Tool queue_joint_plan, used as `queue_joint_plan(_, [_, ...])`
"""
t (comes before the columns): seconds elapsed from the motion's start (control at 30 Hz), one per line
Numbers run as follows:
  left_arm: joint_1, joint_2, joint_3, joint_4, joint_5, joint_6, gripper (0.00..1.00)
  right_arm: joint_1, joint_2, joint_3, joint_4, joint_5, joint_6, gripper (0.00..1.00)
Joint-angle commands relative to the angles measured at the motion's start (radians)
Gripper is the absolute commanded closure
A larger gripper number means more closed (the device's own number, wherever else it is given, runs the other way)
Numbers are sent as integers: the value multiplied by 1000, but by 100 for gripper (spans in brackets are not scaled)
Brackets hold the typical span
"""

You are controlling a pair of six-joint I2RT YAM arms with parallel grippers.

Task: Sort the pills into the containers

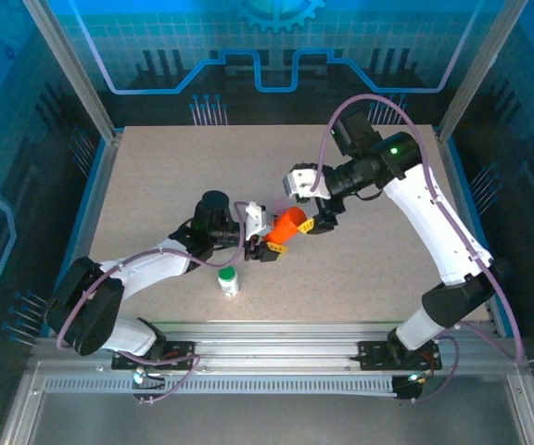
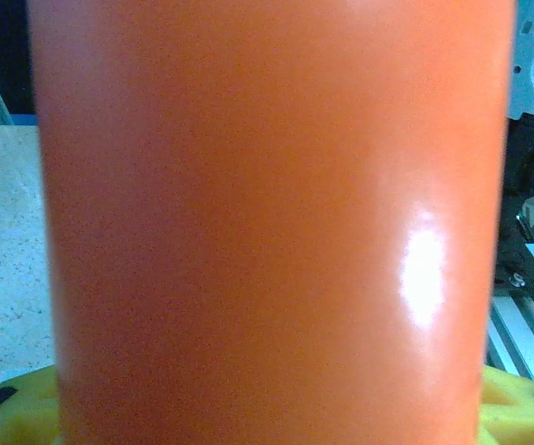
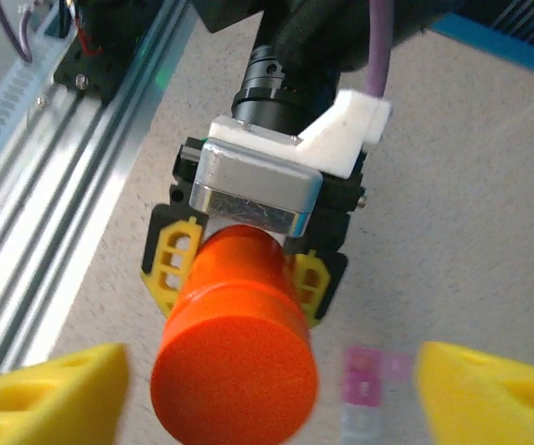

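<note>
Glossy smooth orange bottle (image 2: pixel 248 232), matt speckled table (image 1: pixel 170 176)

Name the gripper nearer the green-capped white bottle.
Left. The left gripper, holding the orange bottle, sits just beyond the white bottle; the open right gripper is farther, past the orange bottle.
</note>
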Motion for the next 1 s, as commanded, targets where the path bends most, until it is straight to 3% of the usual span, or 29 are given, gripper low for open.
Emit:
queue_joint_plan(0.0, [4, -4, 25, -2, 27, 17, 85, -3, 10, 57, -76, 12, -28, 0])
queue_joint_plan(0.07, [4, -4, 16, 28, -16, 7, 87, 3, 2, 72, -39, -3, 50, 0])
queue_joint_plan(0.13, [4, -4, -3, 92, -96, -22, 88, 7, -26, 42, 94, 20, 222, 1])
queue_joint_plan(0.3, [3, 7, -50, 274, -372, -105, 94, 11, -118, -154, 545, 257, 830, 11])
queue_joint_plan(0.43, [-9, 27, -73, 402, -577, -146, 96, 21, -141, -235, 683, 332, 1216, 18])
queue_joint_plan(0.53, [-26, 40, -79, 460, -701, -146, 96, 37, -146, -271, 729, 459, 1461, 22])
queue_joint_plan(0.67, [-52, 74, -59, 468, -780, -114, 96, 61, -125, -293, 768, 492, 1568, 23])
queue_joint_plan(0.97, [-84, 109, -47, 498, -836, -103, 96, 95, -32, -269, 730, 477, 1570, 23])
